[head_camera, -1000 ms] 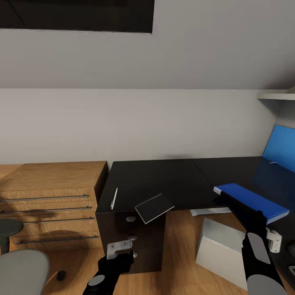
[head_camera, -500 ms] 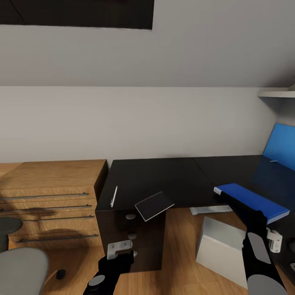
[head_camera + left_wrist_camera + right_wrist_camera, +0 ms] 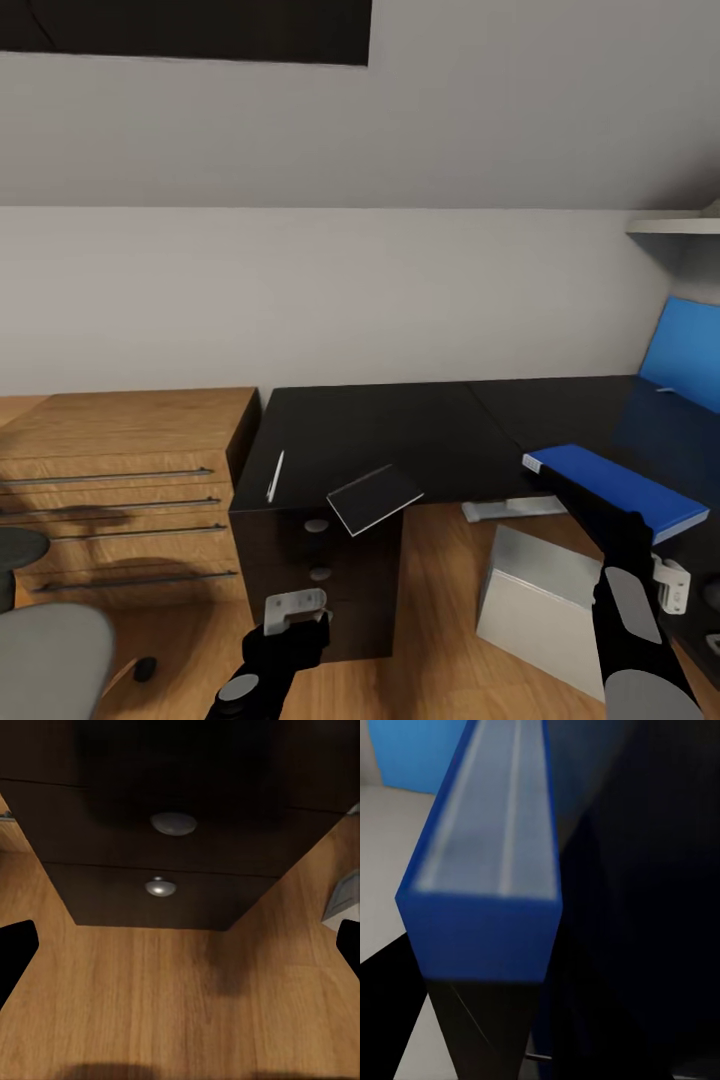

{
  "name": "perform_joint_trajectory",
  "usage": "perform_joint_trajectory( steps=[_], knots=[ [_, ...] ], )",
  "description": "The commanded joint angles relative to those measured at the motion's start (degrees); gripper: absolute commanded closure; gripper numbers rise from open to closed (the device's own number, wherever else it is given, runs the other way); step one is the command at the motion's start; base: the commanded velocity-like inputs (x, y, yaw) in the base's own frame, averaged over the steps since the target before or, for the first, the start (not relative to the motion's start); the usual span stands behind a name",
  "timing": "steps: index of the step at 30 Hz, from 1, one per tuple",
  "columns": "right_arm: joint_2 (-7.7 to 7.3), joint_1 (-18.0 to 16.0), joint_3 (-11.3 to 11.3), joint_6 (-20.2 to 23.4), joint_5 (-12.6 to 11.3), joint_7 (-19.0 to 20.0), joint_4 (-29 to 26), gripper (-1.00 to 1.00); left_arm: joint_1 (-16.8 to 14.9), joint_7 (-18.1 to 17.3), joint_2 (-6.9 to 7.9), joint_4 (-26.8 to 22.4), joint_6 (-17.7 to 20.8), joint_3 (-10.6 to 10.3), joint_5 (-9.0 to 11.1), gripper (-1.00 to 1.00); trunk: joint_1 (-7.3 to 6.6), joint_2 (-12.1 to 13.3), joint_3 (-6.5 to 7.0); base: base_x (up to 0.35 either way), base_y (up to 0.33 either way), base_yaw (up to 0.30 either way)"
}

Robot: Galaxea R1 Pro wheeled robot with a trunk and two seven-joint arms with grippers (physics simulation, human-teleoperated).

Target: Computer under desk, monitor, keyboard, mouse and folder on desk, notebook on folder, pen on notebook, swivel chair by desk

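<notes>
Folder (image 3: 612, 487), bright blue and flat, gripped in right end effector (image 3: 600, 515) over desk (image 3: 400, 430)

A home workroom or bedroom corner. A black L-shaped desk (image 3: 400, 435) with a knobbed drawer pedestal (image 3: 320, 575) stands against a plain pale wall (image 3: 330, 290), just ahead of the left gripper (image 3: 296, 611). A light wood cabinet (image 3: 120, 480) stands beside the desk, a grey tower computer (image 3: 535, 605) sits on the wood floor (image 3: 440, 640), and a grey chair (image 3: 45, 650) is to the gripper's left.
</notes>
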Motion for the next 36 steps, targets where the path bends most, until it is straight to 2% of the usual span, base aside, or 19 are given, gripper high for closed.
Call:
perform_joint_trajectory(
  steps=[1, 11, 17, 19, 26, 36],
  knots=[
    [-0.01, -0.01, -0.08, -0.23, -1.46, -1.34, 0.11, 1.00, -0.07, 0.45, 0.05, -0.09, 0.15, -0.12, 0.30, -1.00, 0.00, -0.03, -0.07, 0.000, 0.000, -0.063],
    [-0.06, -0.01, -0.07, 0.12, -1.47, -1.05, -0.13, 1.00, -0.07, 0.45, 0.05, -0.08, 0.20, -0.13, 0.38, -1.00, 0.00, -0.03, -0.07, 0.000, 0.000, -0.048],
    [-0.62, 0.01, -0.02, 3.00, -0.99, -1.00, -0.38, 1.00, -0.07, 0.45, 0.05, -0.07, 0.15, -0.13, 0.38, -1.00, 0.00, -0.03, -0.07, 0.000, 0.000, -0.001],
    [-1.06, 0.05, -0.04, 3.35, -1.26, -1.00, -0.42, 1.00, -0.07, 0.45, 0.05, -0.10, 0.14, -0.20, 0.35, -1.00, 0.44, -0.83, -0.43, 0.000, 0.000, 0.000],
    [-0.94, 0.01, -0.19, 3.12, -1.38, -1.21, -0.42, 1.00, -0.07, 0.38, 0.05, -0.06, 0.22, -0.21, 0.38, -1.00, 1.98, -3.63, -1.69, 0.000, 0.000, 0.000],
    [-1.12, 0.02, -0.24, 3.09, -1.38, -1.51, -0.39, 1.00, -0.07, 0.24, 0.02, -0.06, 0.22, -0.07, 0.39, -1.00, 1.98, -3.63, -1.69, 0.000, 0.000, 0.000]
  ],
)
